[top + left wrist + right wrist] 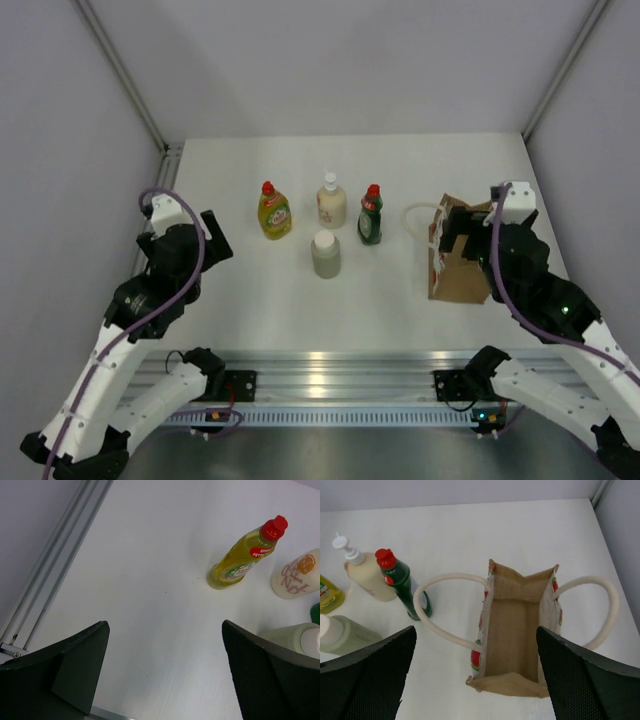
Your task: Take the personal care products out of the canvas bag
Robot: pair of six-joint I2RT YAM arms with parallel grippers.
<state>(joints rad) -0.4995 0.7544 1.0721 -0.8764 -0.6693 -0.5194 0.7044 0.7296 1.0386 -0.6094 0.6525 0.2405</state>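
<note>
Nearest, at 8 o'clock on the white tabletop (300,310), the left hand (165,630) hovers with its dark fingers (75,670) spread wide. Nothing is between them but bare surface. It points toward 2 o'clock, where the bottles stand, well apart from all of them.

At 4 o'clock the right hand (476,632) hangs directly above the canvas bag (455,280), its jaws fully apart and gripping nothing. In the right wrist view the fingers frame the bag's open mouth. The bag stands upright near the tabletop's right edge. Its brown inner walls and floor show from above, and the red-printed white panel faces 9 o'clock. One white looped handle (427,615) flops out toward 9 o'clock, ending just beside the green bottle's base. The other handle (610,605) droops toward 3 o'clock.

All four personal care products stand upright on the tabletop, outside the bag. Around the middle is the pale grey-beige bottle (325,253) with its white cap, the nearest of the four.

Beyond it three bottles form a row. The yellow bottle (275,212) with a red cap is at 11 o'clock. The cream bottle (331,203), topped with a white pump cap, is at 12 o'clock, just behind the grey-beige one. The dark green bottle (370,217) with a red cap is at 1 o'clock and is the one closest to the bag. None of the bottles touches another.
</note>
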